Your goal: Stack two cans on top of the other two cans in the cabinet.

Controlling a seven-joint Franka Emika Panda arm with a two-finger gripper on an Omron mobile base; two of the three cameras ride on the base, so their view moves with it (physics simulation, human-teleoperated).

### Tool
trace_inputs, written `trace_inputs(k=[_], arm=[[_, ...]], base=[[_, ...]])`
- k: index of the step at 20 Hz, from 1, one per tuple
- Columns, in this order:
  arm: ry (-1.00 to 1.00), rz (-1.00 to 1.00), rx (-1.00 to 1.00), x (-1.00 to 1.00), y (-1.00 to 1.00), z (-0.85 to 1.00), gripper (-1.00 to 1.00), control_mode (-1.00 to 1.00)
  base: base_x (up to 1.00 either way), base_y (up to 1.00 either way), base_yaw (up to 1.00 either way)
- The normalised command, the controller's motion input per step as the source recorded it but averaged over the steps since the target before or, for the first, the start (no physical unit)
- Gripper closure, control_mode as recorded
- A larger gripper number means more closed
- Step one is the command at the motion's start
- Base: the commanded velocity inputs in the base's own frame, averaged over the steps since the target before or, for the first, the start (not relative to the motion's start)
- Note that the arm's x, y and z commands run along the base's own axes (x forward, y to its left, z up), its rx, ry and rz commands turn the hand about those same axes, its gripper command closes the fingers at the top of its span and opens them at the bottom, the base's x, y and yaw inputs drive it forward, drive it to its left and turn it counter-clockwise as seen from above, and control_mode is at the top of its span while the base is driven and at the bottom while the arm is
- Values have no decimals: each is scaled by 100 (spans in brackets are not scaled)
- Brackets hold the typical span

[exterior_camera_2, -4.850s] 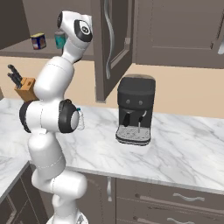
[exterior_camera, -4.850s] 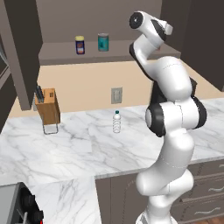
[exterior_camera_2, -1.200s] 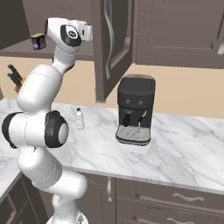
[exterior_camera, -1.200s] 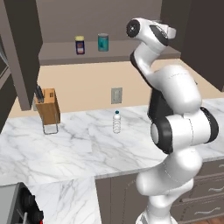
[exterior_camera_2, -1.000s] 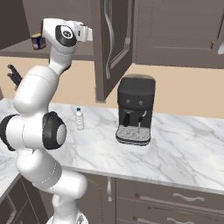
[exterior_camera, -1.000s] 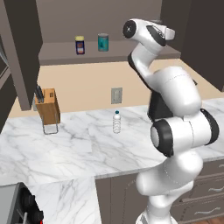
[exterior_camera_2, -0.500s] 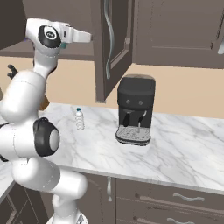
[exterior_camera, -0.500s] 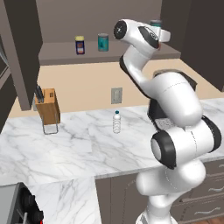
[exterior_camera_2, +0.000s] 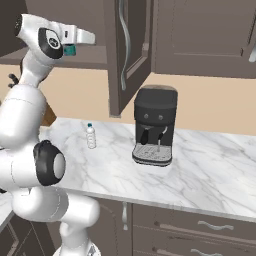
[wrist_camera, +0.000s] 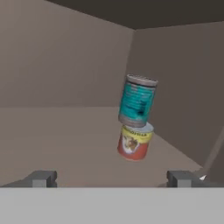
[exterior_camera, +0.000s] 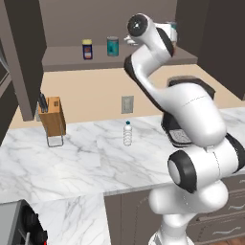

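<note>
From the left base view I see a dark blue-labelled can with a cream top [exterior_camera: 86, 49] and a teal-labelled can with grey rims [exterior_camera: 112, 46] side by side on the dark grey-brown cabinet's shelf board [exterior_camera: 62, 63], the right base view gives me a teal patch [exterior_camera_2: 69, 50] beside the arm's head, and in the hand view my tool [wrist_camera: 112, 179] stands wide and empty (both tips well apart) before a second teal can [wrist_camera: 138, 101] sitting tilted on the red-orange can with a yellow band [wrist_camera: 134, 141].

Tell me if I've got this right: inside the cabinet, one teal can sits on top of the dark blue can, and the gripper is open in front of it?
Not quite. The teal can sits on the red-orange can, not the dark blue one, as the hand view shows. The gripper is indeed open in front of it.
</note>
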Motion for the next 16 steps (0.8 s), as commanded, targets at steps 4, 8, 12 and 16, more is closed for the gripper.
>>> trace_inputs(k=[4,8,12,16], arm=[[18,53,4,0,36,-3,-100,-100],[10,45,17,4,33,-4,-100,-100],[0,30,20,27,27,-3,-100,-100],[0,26,19,24,32,-2,-100,-100]], base=[[0,0,0],[0,0,0],[0,0,0],[0,0,0]])
